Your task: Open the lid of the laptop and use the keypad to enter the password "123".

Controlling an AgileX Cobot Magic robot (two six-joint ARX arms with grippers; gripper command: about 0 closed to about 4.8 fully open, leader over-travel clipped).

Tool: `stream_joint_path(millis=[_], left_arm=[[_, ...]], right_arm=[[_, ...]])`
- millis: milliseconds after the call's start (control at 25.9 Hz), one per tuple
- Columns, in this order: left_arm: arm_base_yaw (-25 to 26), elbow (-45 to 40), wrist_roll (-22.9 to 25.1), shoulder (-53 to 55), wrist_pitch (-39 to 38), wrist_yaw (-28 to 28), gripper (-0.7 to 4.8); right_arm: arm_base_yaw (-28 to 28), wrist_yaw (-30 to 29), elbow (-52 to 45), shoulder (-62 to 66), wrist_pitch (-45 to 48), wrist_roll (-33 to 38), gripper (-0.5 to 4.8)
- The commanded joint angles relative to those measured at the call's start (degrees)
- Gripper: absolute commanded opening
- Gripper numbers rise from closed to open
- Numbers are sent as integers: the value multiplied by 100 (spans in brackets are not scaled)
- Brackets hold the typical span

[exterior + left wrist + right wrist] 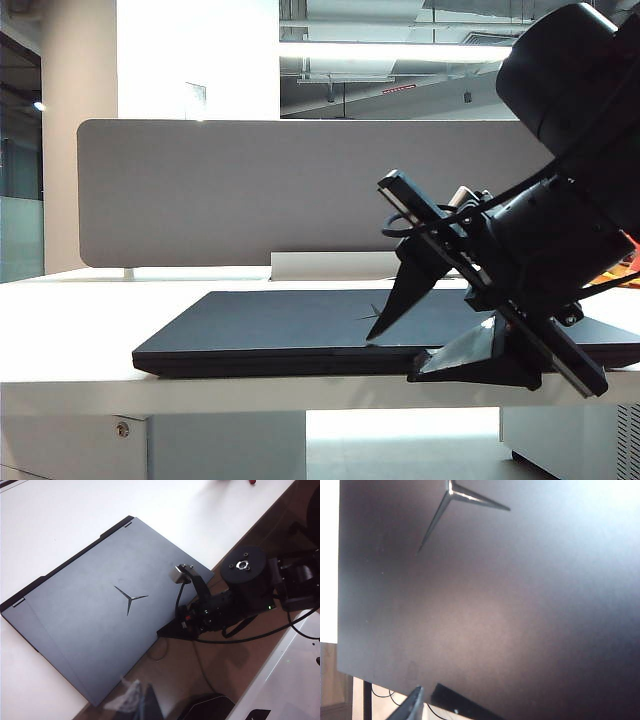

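From the exterior view, your laptop [300,335] lies shut on the bench [70,330]; the right end effector [430,345] straddles its front edge, jaws partly open. In the left wrist view, the left end effector's tips show at the bottom edge. The right wrist view shows the lid [495,610]: thin, slick, rigid, so lift at that edge.

Closed laptop [95,625] on the white counter [60,525], right pincer [172,630] at its front edge.

The lid [80,605] lies flat and shut, its Y-shaped emblem [129,598] near the middle. The right pincer sits at about four o'clock from the emblem, one dark fingertip [167,632] at the lid's edge over the counter's rim; jaw spacing is unclear. The left pincer's tips are in sight.
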Motion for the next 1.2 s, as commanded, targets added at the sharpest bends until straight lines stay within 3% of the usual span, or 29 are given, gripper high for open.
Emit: stream_joint_path(millis=[39, 154, 232, 424, 502, 1003, 1196], left_arm=[[-2, 28, 7, -11, -11, -17, -5], [-2, 28, 7, -9, -72, -17, -5], [-2, 28, 7, -9, -103, -17, -5], [-2, 28, 7, -4, -140, -24, -4], [-2, 28, 7, -4, -151, -24, -5], [-2, 26, 9, 7, -350, -122, -5], [-2, 26, 9, 7, -424, -125, -5]], right_arm=[[-4, 81, 33, -22, 584, 162, 197], [-2, 72, 33, -24, 715, 173, 190], [-2, -52, 33, -24, 765, 192, 147], [-2, -136, 35, -31, 1045, 212, 141], [-2, -208, 39, -39, 1097, 212, 104], [-13, -162, 153, -278, 1246, -146, 78], [-13, -199, 605, -538, 953, -660, -2]])
